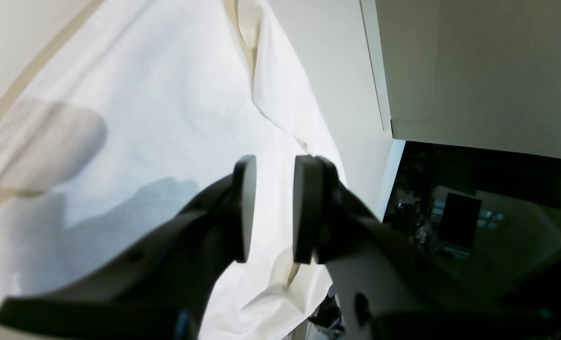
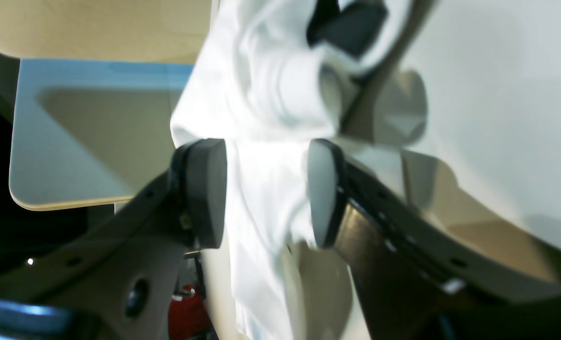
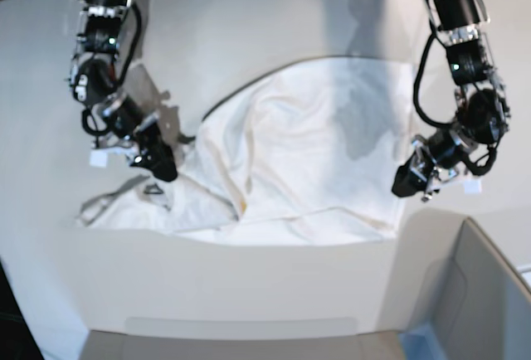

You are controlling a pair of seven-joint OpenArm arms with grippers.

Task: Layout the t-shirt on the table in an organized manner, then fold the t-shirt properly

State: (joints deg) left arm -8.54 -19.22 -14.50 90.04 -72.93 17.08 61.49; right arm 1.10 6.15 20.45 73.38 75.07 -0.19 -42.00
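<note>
The white t-shirt [image 3: 307, 144] lies crumpled and partly spread across the middle of the white table [image 3: 249, 12], its left part bunched into folds. My right gripper [image 3: 160, 167] hovers over that bunched left end. In the right wrist view its jaws [image 2: 266, 179] stand wide apart, with a fold of the t-shirt [image 2: 261, 94] hanging loose between the pads. My left gripper [image 3: 408, 184] sits at the shirt's right edge. In the left wrist view its pads [image 1: 275, 189] are parted with an empty gap, above the flat t-shirt [image 1: 157, 94]. No print shows.
A grey box-like corner piece [image 3: 481, 294] stands at the near right, and shows as a pale block [image 1: 488, 71] beside the left gripper. A low pale wall [image 3: 249, 277] runs along the near side. Beyond the table edge [image 1: 393, 170] the room is dark.
</note>
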